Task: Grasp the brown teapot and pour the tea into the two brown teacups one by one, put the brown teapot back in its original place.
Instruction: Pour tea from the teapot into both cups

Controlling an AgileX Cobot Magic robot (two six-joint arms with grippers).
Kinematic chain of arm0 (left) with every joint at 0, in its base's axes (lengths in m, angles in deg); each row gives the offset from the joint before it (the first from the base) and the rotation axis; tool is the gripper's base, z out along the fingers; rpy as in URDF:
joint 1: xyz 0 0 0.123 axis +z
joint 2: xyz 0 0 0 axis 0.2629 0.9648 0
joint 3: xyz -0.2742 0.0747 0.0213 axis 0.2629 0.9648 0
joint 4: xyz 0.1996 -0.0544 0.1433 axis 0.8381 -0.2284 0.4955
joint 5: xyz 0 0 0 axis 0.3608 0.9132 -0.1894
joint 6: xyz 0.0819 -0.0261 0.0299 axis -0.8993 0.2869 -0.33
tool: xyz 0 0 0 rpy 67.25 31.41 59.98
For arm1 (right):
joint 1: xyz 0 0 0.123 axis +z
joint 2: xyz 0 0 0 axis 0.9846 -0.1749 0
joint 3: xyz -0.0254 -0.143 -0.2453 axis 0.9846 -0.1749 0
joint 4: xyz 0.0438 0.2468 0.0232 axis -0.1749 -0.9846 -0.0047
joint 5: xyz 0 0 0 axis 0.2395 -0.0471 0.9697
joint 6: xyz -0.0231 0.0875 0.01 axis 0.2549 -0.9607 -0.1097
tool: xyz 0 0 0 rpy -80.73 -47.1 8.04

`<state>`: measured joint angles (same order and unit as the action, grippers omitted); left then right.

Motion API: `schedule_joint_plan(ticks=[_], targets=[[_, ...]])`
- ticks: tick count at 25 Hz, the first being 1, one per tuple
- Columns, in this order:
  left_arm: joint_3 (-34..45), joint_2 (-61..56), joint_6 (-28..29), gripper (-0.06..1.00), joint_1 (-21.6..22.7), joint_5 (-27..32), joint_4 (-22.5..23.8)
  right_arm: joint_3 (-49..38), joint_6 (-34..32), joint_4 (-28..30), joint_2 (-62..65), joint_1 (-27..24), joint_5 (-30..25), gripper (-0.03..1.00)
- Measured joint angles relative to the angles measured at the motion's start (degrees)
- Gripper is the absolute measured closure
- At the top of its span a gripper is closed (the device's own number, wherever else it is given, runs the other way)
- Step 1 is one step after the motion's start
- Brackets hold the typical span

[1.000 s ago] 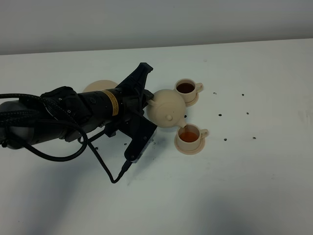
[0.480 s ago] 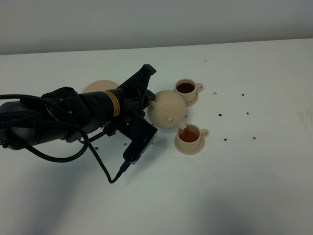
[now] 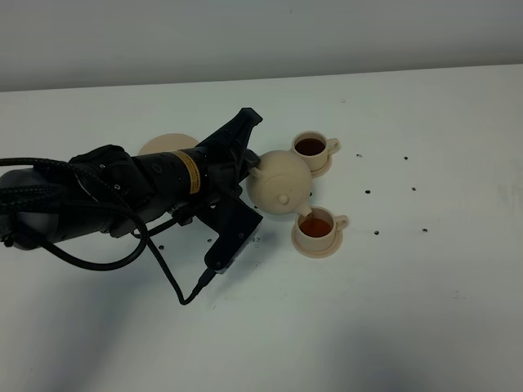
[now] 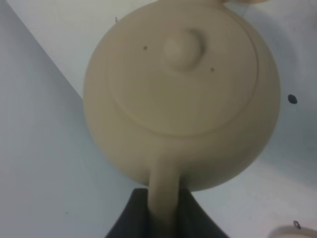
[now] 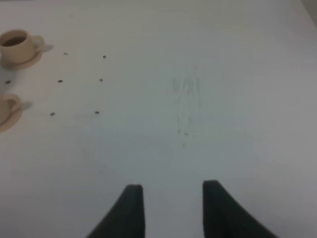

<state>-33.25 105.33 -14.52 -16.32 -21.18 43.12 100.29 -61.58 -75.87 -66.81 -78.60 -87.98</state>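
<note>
The brown teapot [image 3: 279, 181] hangs tilted, its spout down over the near teacup [image 3: 317, 229]. My left gripper [image 3: 249, 167] is shut on the teapot's loop handle. In the left wrist view the teapot [image 4: 181, 94] fills the frame, its handle pinched in the gripper [image 4: 163, 213]. Both brown teacups hold dark tea; the far one [image 3: 312, 147] stands on its saucer just behind the teapot. The wide saucer [image 3: 166, 144] is partly hidden behind my left arm. My right gripper [image 5: 171, 208] is open over bare table, with both teacups [image 5: 17, 43] [image 5: 7, 111] far from it.
The white table [image 3: 425, 286] carries small dark specks [image 3: 368, 193] to the right of the cups. My left arm and its cable [image 3: 176, 282] lie across the left half. A grey wall [image 3: 261, 33] rises behind the table's far edge.
The left wrist has turned slightly and the teapot has shifted a little over the near teacup. Cups and saucers have not moved.
</note>
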Motion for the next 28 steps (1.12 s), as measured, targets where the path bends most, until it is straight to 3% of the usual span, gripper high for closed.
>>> schedule_joint_plan(ticks=[28], targets=[[0.0, 0.0, -1.6, 0.86, 0.0, -0.7, 0.0, 0.0, -0.1, 0.0, 0.0, 0.0, 0.0, 0.66]])
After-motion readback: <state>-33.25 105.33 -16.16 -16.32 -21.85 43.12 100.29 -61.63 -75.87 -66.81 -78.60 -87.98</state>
